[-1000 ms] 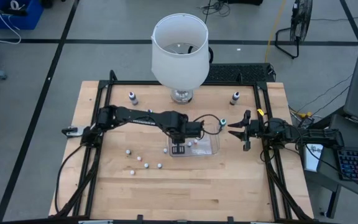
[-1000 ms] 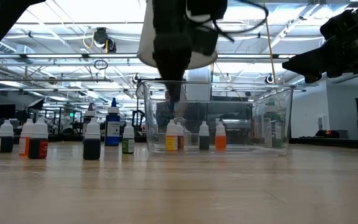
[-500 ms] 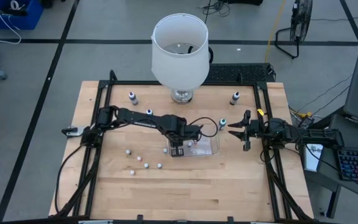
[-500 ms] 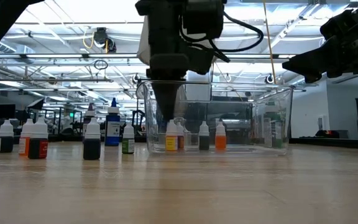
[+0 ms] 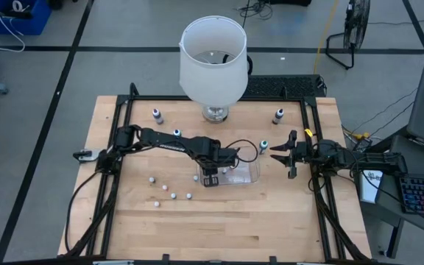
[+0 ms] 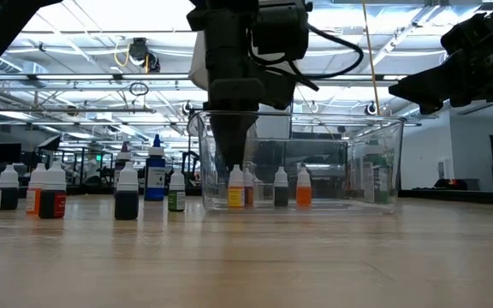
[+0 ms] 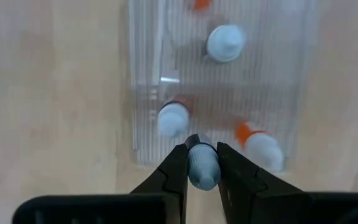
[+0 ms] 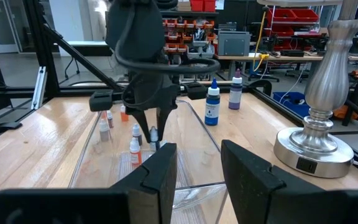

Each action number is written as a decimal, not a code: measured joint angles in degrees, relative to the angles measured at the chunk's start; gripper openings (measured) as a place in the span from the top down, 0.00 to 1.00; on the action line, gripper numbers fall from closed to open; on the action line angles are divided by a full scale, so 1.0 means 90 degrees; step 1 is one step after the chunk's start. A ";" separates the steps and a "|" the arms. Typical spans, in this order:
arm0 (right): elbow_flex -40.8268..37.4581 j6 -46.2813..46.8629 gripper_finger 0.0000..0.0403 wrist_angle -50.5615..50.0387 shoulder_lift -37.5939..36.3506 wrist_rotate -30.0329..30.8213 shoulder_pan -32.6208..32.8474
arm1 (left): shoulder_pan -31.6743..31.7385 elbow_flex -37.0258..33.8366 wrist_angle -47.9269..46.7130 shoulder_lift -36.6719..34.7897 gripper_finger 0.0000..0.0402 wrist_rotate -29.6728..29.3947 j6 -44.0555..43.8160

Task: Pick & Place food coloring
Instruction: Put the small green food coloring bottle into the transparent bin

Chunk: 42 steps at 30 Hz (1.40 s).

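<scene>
A clear plastic tub (image 5: 240,174) sits at the table's middle with small food coloring bottles (image 6: 281,187) standing inside. My left gripper (image 5: 210,177) reaches down into the tub's left end, shut on one pale-capped bottle (image 7: 202,165). Other bottles in the tub show around it in the left wrist view (image 7: 225,42). Several more bottles (image 5: 172,196) stand loose on the wood left of the tub, seen in a row in the low view (image 6: 51,192). My right gripper (image 5: 278,155) hovers open to the right of the tub, touching nothing. My left gripper pinches the bottle by its cap and neck (image 7: 201,155) between the two fingers (image 7: 178,167), coming from above and pointing down. The bottle stays upright below the fingertips (image 8: 153,135). Whether its bottom stands on the tub floor, I cannot tell.
A big white lampshade on a metal base (image 5: 212,59) stands at the far middle. Larger bottles stand near the far edge (image 5: 157,115) (image 5: 278,115), and two more (image 5: 176,133) (image 5: 263,145) near the arms. Bare wood lies along the near side.
My left gripper, shut on the bottle throughout, has shifted a little toward the table's left and near edge over the tub's left end and settled lower inside it. My right arm has kept still.
</scene>
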 joint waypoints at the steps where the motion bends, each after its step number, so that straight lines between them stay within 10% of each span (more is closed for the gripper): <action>1: -0.0002 0.0000 0.72 -0.0001 0.0000 0.0002 -0.0002 | -0.0001 0.0000 0.0020 0.0000 0.85 0.0039 0.0012; 42: -0.0002 0.0000 0.72 0.0000 0.0002 0.0002 -0.0001 | -0.0006 -0.0534 0.0743 -0.0036 0.85 0.0414 -0.0044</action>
